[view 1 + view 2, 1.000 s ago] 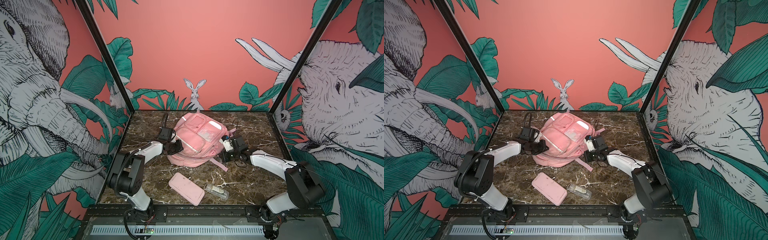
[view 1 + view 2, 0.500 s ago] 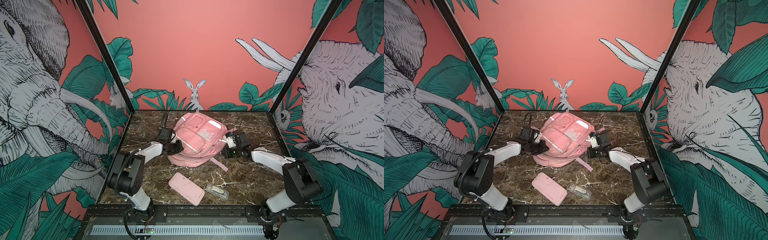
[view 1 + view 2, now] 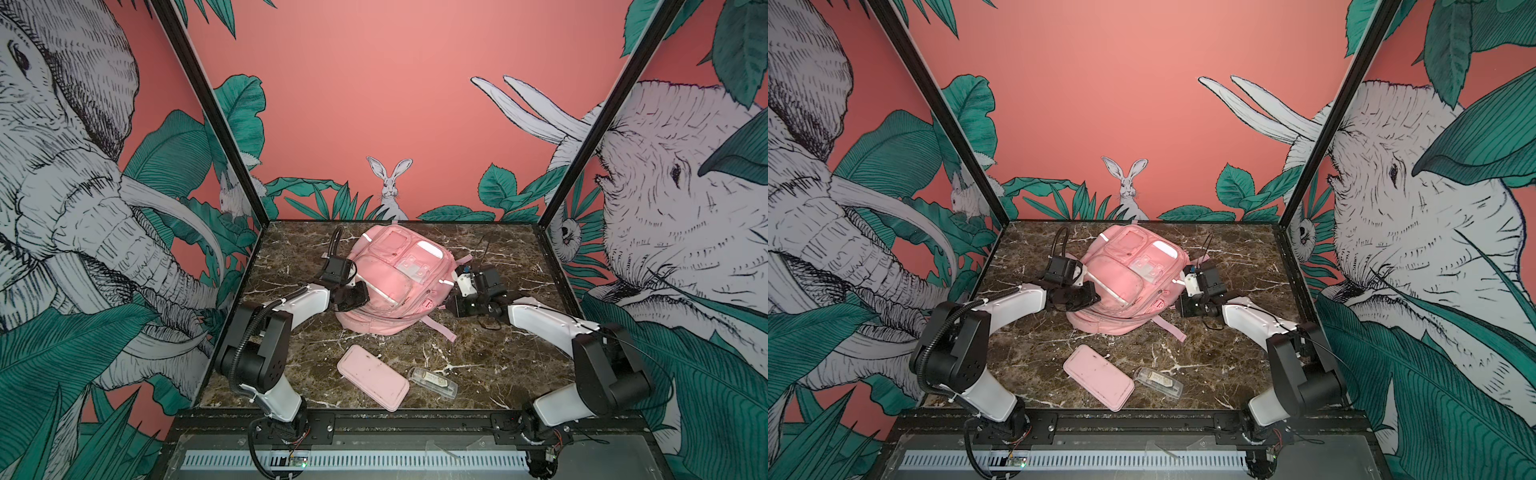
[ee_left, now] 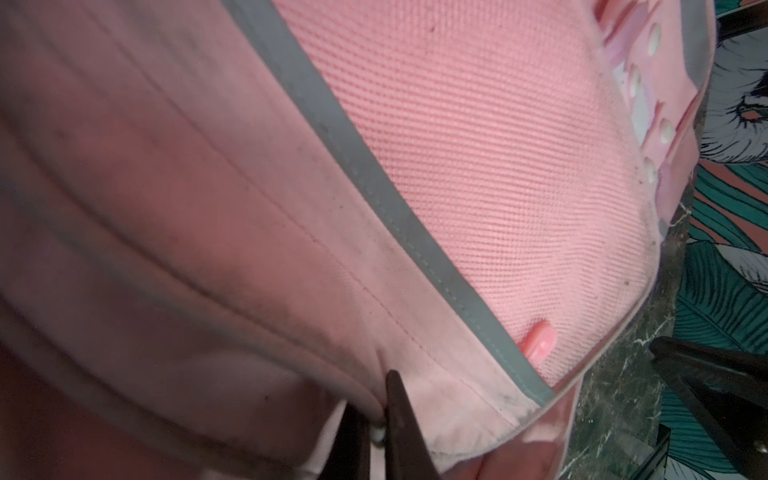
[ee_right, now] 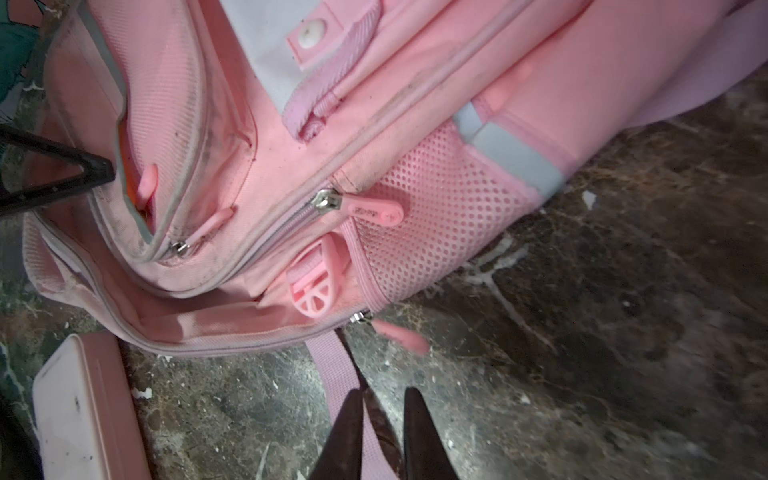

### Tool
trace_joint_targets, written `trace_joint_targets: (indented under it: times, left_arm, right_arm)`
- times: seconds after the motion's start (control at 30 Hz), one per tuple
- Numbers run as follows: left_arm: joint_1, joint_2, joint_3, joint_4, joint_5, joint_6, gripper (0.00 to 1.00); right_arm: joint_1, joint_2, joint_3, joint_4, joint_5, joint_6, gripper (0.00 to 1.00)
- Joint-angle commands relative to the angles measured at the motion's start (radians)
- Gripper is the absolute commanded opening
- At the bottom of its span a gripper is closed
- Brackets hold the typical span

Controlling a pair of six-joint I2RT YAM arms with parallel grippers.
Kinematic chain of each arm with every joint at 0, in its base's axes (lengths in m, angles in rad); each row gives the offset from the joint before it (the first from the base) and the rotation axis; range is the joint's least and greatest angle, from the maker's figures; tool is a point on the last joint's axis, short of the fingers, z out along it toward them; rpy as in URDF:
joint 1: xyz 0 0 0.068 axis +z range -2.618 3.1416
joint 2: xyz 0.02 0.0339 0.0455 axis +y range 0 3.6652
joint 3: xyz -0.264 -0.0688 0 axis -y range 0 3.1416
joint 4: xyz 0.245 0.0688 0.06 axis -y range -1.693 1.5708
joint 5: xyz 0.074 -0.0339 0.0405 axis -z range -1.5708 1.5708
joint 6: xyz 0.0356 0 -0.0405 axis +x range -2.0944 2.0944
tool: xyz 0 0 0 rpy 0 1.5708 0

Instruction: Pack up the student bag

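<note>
Lying nearest: flat pink pouch (image 3: pixel 372 377) close to the front edge of the marble table (image 3: pixel 498 353); clear plastic case (image 3: pixel 432 381) just beside it on the right. Both lie apart from the bag.
right gripper (image 3: pixel 448 305): low over the marble at the bag's right side. In the wrist view its tips (image 5: pixel 383 392) stand a little apart with nothing between them, poised above the strap.
strap (image 5: pixel 332 361): pale pink webbing, trailing from the bag's near edge across the table.
zipper pull (image 5: pixel 401 334): pink tab at the bag's lower corner, blurred, just ahead of the right fingers and clear of them.
left gripper (image 3: pixel 360 294): pressed against the bag's left side. In the wrist view the fingers (image 4: pixel 376 395) are pinched together on a fold of pink fabric, near the grey reflective strip (image 4: pixel 374 187).
student bag (image 3: pixel 395 286): mid-table toward the back, between the two grippers, front pockets facing up. Main compartment mouth (image 5: pixel 208 320) gapes on the near side, lining visible.
far end: rabbit mural (image 3: pixel 390 183) on the coral back wall.
</note>
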Motion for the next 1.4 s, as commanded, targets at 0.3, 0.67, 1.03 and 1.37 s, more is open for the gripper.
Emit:
trace_joint_targets:
  times: [0.3,0.67,1.03,1.37]
  left_arm:
    - [-0.062,0.027,0.053,0.005,-0.023,-0.038,0.15]
    - [-0.198,0.109,0.127,0.053,-0.029,-0.104,0.21]
    - [-0.236,0.096,0.148,-0.016,-0.071,-0.054,0.22]
    - [-0.227,0.051,0.102,-0.091,-0.124,0.025,0.0]
  right_arm:
    - [0.015,-0.12,-0.03,-0.049,-0.002,0.064,0.32]
    - [0.137,-0.021,-0.02,0.011,0.011,0.169,0.38]
    - [0.116,-0.038,0.058,-0.099,0.24,0.06,0.39]
    - [0.013,0.113,0.191,-0.057,0.264,-0.068,0.41]
